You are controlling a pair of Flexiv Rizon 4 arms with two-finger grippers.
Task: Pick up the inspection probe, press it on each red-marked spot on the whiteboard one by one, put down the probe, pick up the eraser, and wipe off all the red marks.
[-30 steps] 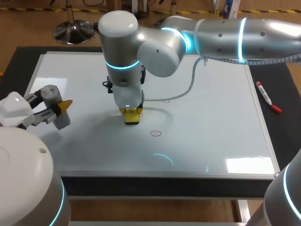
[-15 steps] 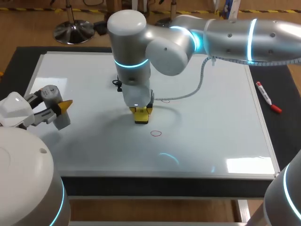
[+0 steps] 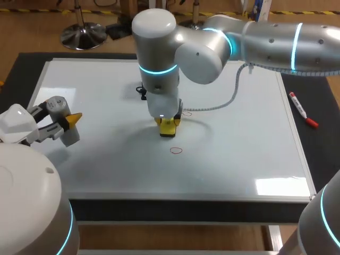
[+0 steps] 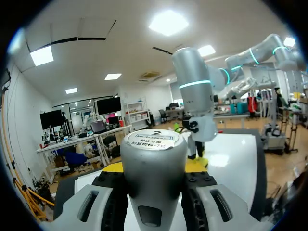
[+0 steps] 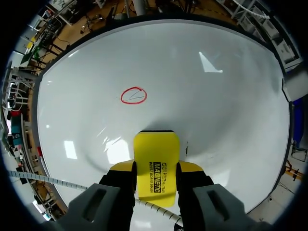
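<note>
The eraser point(image 3: 168, 128), a yellow block with black print, stands on end about the middle of the whiteboard point(image 3: 244, 154), its lower end down at the white surface; whether it presses on the board cannot be told. The right gripper point(image 3: 168, 125) pinches it from two sides, and in the right wrist view the eraser point(image 5: 155, 166) sits clamped between the two yellow-tipped fingers point(image 5: 121, 168), sticking out ahead of them. A small red ring point(image 3: 176, 150) is drawn on the board a little toward the near edge from the eraser, apart from it; in the right wrist view the same ring point(image 5: 134, 95) lies ahead of the eraser's end. A second faint red mark point(image 3: 186, 112) shows just beside the gripper on the far side, by the arm's coiled cable point(image 3: 212, 107). Near the board's left edge the left gripper point(image 3: 62, 123) holds the inspection probe point(image 3: 59, 109), a grey cylinder, above the surface; in the left wrist view the probe point(image 4: 153, 163) fills the gap between the fingers, gripped on both sides. A red-capped marker pen point(image 3: 302, 109) lies on the black tabletop point(image 3: 324, 138) beyond the board's right edge.
</note>
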